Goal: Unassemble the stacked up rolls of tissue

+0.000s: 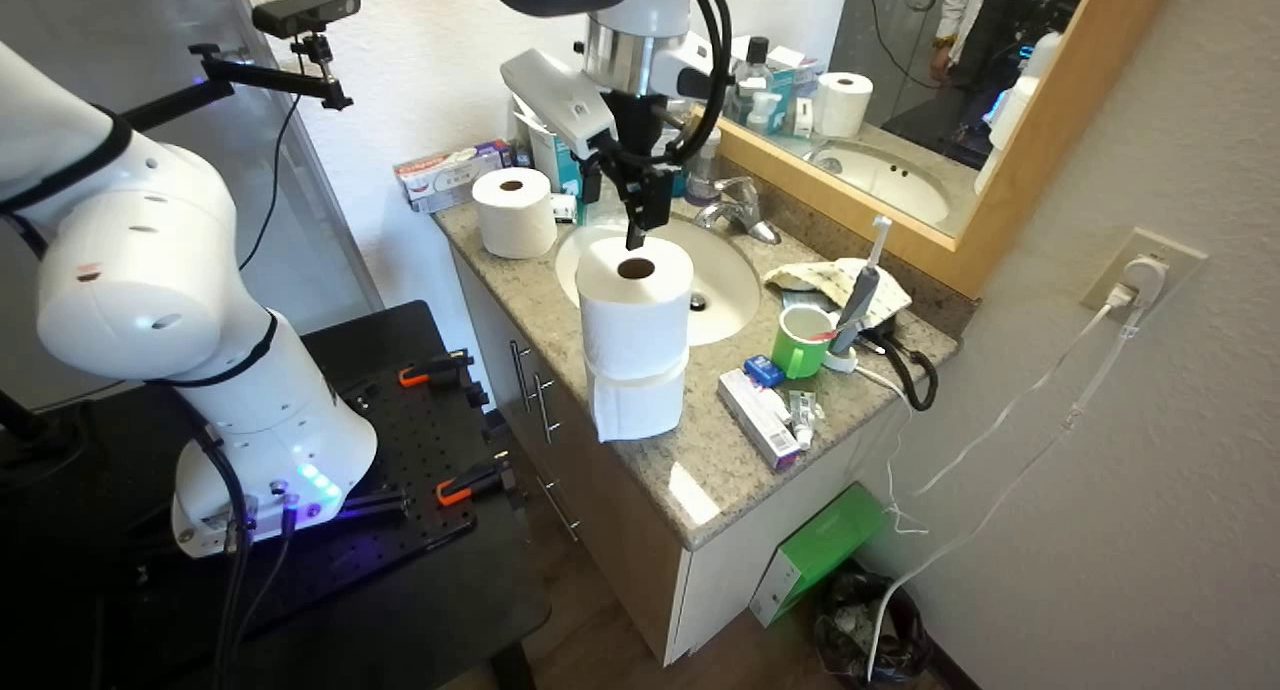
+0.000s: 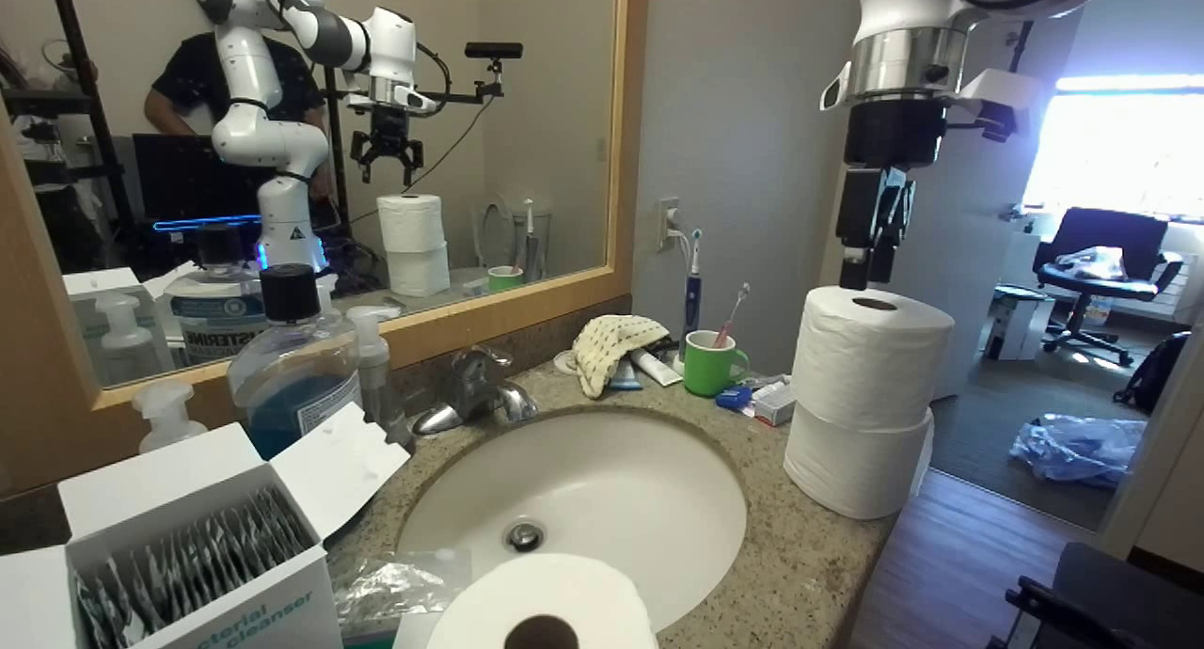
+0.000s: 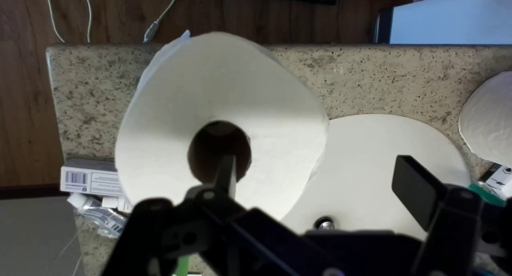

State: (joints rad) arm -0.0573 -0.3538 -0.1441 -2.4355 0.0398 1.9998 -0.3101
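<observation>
Two white rolls of tissue are stacked near the counter's front edge: the upper roll (image 1: 635, 320) sits squarely on the lower roll (image 1: 640, 408), whose loose sheet hangs at its base. A third roll (image 1: 515, 220) stands by itself beyond the sink, and also shows at the bottom of an exterior view (image 2: 546, 583). My gripper (image 1: 613, 213) hovers just over the stack with its jaws wide apart and nothing between them. In the wrist view, one finger (image 3: 227, 174) lines up over the dark core of the upper roll; the opposite finger (image 3: 416, 188) is above the sink.
The sink basin (image 2: 602, 480) lies beside the stack, with a faucet (image 2: 475, 390) behind it. A green mug (image 1: 797, 345), toothbrush (image 1: 860, 300) and toothpaste box (image 1: 757, 417) stand near the stack. An open sachet box (image 2: 198, 555) and mouthwash bottle (image 2: 296, 376) occupy the far end, under the mirror.
</observation>
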